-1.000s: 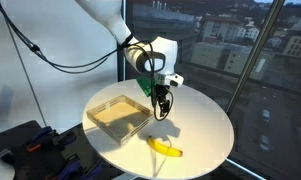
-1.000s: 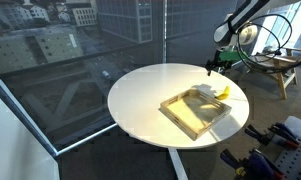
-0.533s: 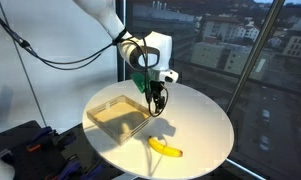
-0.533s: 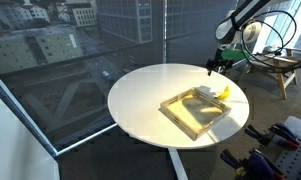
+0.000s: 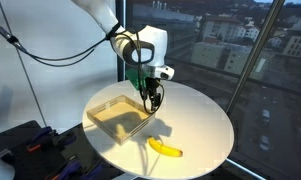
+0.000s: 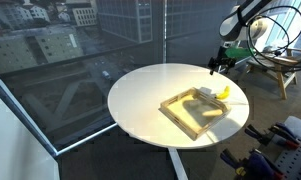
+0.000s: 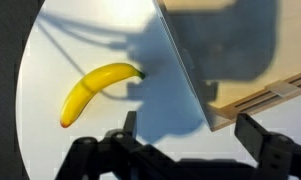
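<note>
My gripper point(image 5: 153, 97) hangs open in the air above the round white table point(image 5: 202, 125), by the right corner of a shallow wooden tray point(image 5: 115, 113). Nothing is between its fingers. A yellow banana point(image 5: 166, 148) lies on the table in front of the tray, apart from the gripper. In the wrist view the banana point(image 7: 98, 88) lies left of the tray's corner point(image 7: 245, 70), and both dark fingers point(image 7: 127, 125) show at the bottom, spread wide. From the far side, the gripper point(image 6: 218, 66) hovers above the banana point(image 6: 221, 91) and the tray point(image 6: 195, 112).
The table stands by tall windows point(image 5: 240, 50) with a city outside. Black cables point(image 5: 50, 60) trail from the arm. Dark equipment point(image 5: 25, 145) sits low beside the table. A wooden chair point(image 6: 280, 68) is behind the arm.
The gripper has drifted a little away from the banana toward the tray while staying open. Banana and tray have not moved.
</note>
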Controlling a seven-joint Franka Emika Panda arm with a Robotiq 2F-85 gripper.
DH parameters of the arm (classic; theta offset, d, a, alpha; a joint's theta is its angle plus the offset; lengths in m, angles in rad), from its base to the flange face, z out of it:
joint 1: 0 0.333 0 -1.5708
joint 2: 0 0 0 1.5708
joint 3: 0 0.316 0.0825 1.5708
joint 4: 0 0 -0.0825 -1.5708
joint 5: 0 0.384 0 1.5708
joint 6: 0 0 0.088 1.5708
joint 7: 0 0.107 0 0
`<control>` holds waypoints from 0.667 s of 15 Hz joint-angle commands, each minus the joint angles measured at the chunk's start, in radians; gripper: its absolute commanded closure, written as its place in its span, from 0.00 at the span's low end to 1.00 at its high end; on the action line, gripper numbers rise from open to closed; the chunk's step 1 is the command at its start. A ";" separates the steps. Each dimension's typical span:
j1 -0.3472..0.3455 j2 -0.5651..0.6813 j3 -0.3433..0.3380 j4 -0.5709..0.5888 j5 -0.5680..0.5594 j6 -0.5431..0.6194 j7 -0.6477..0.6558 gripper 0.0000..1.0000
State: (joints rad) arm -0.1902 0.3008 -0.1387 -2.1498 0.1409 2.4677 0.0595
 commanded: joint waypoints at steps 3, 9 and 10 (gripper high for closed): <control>0.002 -0.085 -0.003 -0.067 -0.006 -0.015 -0.033 0.00; 0.002 -0.132 -0.004 -0.102 -0.005 -0.020 -0.052 0.00; 0.002 -0.141 -0.004 -0.108 -0.004 -0.021 -0.055 0.00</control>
State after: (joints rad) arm -0.1899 0.2155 -0.1387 -2.2216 0.1406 2.4677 0.0308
